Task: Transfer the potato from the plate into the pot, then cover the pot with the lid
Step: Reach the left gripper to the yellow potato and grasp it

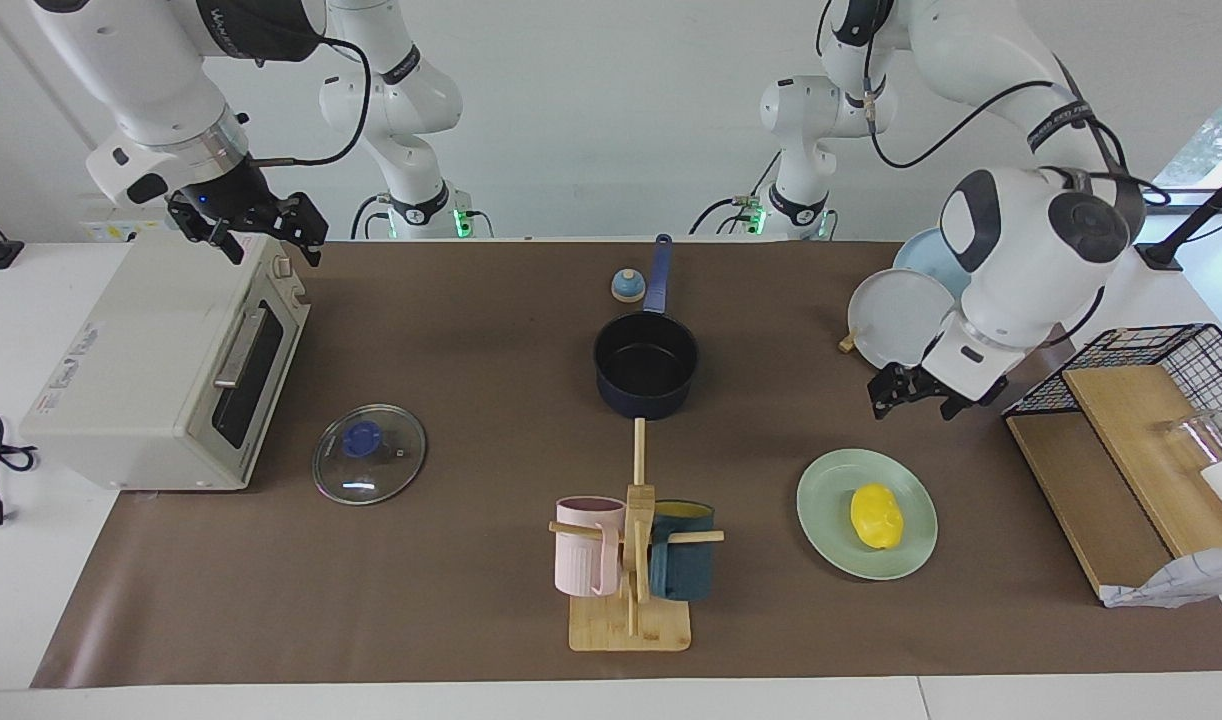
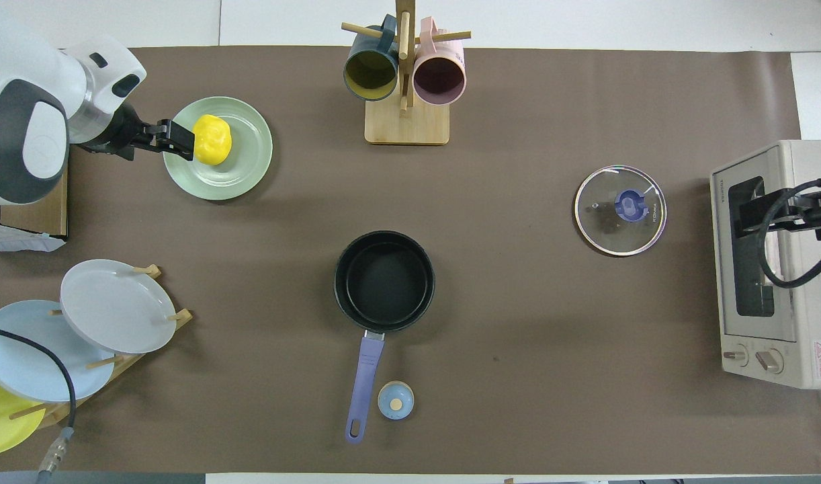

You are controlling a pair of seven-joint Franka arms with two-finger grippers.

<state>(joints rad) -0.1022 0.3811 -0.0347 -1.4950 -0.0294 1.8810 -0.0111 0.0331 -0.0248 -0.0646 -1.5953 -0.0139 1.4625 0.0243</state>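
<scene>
With the potato (image 1: 876,516) lying on the plate (image 1: 831,500), the left end effector (image 1: 915,393), fingers released, hangs near the plate while the right end effector (image 1: 261,228), also open, waits over the toaster oven (image 1: 161,370); the glossy potato could slip from an off-centre pinch.

The small yellow lumpy potato (image 1: 876,516) looked like glossy plastic, the round lid (image 1: 369,453) was clear glass with a metal rim, and the mug stand (image 1: 630,625) was bare wood

potato (image 1: 876,516) on plate (image 1: 833,556) | pot (image 1: 646,365) nearer robots | lid (image 1: 369,453) apart
</scene>
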